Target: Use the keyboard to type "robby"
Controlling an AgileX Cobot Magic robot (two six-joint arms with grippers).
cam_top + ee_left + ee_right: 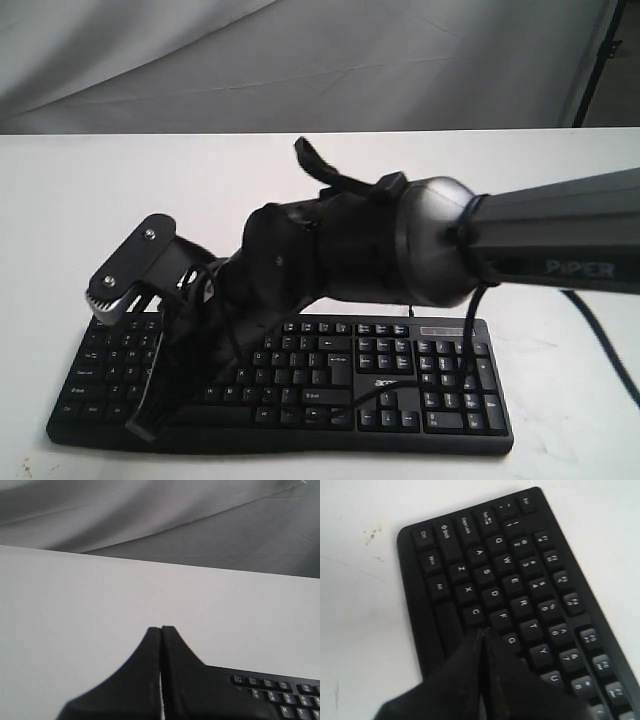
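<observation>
**Right pincer clenched over the keyboard's left letter keys; left pincer clenched off its edge**

The wide black plastic keyboard with white lettering (400, 392) lies flat on the white counter (90, 190). It is probably light and stiff with springy keycaps, so it should not be gripped. Each key should be prodded straight down on its cap centre, since a slanted push might skate the board across the smooth counter. The right wrist view alone gives readable letters on the keyboard (495, 575), with the right pincer (482, 632) shut and empty by C, F and G; contact cannot be told. The exterior view shows the number pad, and the right pincer (145, 425) reaching across. Only the left wrist view shows the left pincer (161, 629), shut and empty over bare counter beside the keyboard (280, 695).
</observation>
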